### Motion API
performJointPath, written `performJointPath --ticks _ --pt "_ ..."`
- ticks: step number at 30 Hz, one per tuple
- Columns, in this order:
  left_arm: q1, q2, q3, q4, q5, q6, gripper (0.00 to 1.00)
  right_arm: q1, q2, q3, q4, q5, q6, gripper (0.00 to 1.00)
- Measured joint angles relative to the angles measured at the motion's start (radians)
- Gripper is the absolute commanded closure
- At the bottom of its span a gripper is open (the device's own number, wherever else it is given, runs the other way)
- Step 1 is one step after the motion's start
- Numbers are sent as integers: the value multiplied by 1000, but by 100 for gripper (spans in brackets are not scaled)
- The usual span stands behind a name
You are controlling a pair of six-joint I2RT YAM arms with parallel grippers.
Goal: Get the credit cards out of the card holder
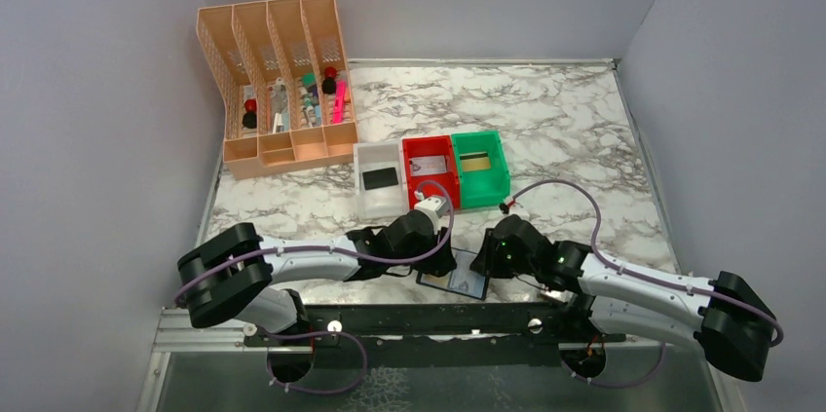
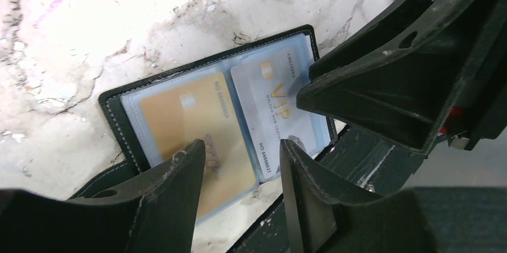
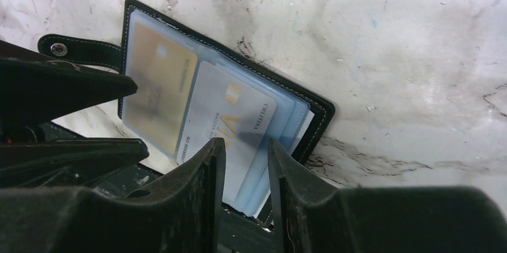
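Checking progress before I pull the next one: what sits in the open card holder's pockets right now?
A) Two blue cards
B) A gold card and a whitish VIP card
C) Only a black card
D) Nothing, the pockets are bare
B: the left wrist view shows a gold card and a whitish VIP card side by side in the see-through pockets of the card holder.

There is one card holder (image 2: 112, 112), with two credit cards (image 3: 227, 115) showing in it: one gold card (image 2: 191, 121) and one white card (image 2: 272, 103). Three bins stand on the bench (image 1: 565, 130), one white bin (image 1: 380, 206), one red bin (image 1: 410, 154) and one green bin (image 1: 484, 193), each with one flat card-sized thing inside, plus one peach organizer (image 1: 255, 161) of four slots. Two hands are in view, a left hand (image 2: 242, 148) and a right hand (image 3: 246, 145).
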Motion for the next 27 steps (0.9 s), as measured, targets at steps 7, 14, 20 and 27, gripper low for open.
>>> performJointPath --ticks 7,14,20,27 --pt "0 84 -2 84 49 -8 47 0 0 -4 -26 8 14 72" --pt "0 115 -12 151 82 -27 48 0 39 -14 19 5 22 82" --pt "0 115 -44 196 92 -47 52 0 73 -20 81 3 30 85" --pt "1 108 -89 249 91 -81 58 0 84 -30 121 3 35 85"
